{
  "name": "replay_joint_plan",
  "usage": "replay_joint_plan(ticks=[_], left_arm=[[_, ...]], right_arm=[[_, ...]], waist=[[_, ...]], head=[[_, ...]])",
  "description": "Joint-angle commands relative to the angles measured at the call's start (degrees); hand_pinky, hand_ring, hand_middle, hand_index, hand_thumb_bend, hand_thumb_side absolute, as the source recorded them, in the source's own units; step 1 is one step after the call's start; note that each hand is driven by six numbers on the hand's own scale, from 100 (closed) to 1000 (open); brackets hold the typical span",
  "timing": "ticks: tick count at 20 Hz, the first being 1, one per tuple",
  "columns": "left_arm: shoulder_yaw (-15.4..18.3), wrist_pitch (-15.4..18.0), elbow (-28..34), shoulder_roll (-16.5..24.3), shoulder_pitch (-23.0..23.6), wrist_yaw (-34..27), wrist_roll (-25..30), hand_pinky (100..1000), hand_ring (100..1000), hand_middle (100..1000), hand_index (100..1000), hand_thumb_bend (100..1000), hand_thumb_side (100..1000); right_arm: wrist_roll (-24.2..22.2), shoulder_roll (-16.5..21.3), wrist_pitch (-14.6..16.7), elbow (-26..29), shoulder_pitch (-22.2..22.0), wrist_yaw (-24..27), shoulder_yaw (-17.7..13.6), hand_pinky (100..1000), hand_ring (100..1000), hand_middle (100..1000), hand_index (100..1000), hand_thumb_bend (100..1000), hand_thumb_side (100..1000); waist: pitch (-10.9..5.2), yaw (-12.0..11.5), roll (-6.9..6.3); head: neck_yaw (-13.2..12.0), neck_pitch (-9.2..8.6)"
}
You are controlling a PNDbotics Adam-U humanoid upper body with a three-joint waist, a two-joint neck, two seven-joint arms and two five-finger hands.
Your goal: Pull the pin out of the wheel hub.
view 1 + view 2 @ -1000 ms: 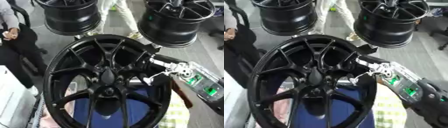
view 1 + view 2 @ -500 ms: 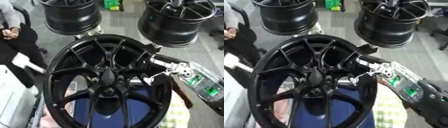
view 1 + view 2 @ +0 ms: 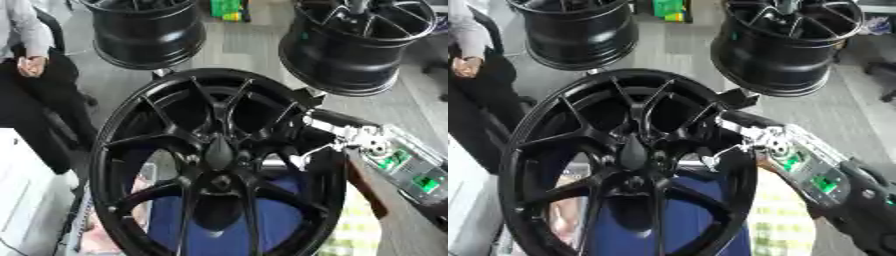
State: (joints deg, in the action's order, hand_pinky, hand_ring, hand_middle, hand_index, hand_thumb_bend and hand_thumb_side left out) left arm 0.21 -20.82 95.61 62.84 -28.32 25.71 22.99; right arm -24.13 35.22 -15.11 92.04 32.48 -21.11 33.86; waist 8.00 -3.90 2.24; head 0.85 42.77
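A large black multi-spoke wheel hub (image 3: 219,150) stands tilted in the middle of both views, its centre cap facing me. My right arm, with a silver wrist and green-lit panels (image 3: 389,157), comes in from the right. Its black hand (image 3: 317,140) reaches over the hub's right rim into a gap between the spokes. A small silver piece (image 3: 300,160) shows at the hand's tip between two spokes; I cannot tell whether it is the pin. The hand's grip is lost against the black spokes. My left hand shows in no view.
Two more black wheels stand behind, one at back left (image 3: 144,30) and one at back right (image 3: 359,45). A seated person (image 3: 26,75) is close at the left. Blue cloth (image 3: 289,220) and yellow-checked cloth (image 3: 359,230) lie under the hub.
My right hand stays at the same gap in the spokes. The person at the left still rests both hands in the lap.
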Motion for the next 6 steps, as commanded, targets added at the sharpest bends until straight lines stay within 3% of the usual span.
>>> replay_joint_plan(ticks=[1,4,6], left_arm=[[1.18,-0.57,0.93,1.1,-0.76,-0.74,-2.03,878,911,830,927,343,402],[2.15,-2.07,2.45,0.28,-1.25,-2.12,-4.45,816,813,735,850,231,468],[3.36,-1.98,5.04,-1.45,-1.91,-3.83,-6.38,802,793,712,819,166,499]], right_arm=[[0.04,1.16,-0.05,0.94,0.7,0.13,-0.57,806,694,611,711,100,190],[0.05,1.12,-0.09,0.98,0.64,0.18,-0.61,806,694,611,711,100,189],[0.09,1.08,-0.13,1.02,0.58,0.21,-0.67,806,694,611,711,100,188]], waist=[[-0.72,0.0,-0.23],[-0.78,-0.02,-0.21],[-0.82,-0.03,-0.14]], head=[[0.02,-0.26],[0.14,-0.24],[0.17,-0.34]])
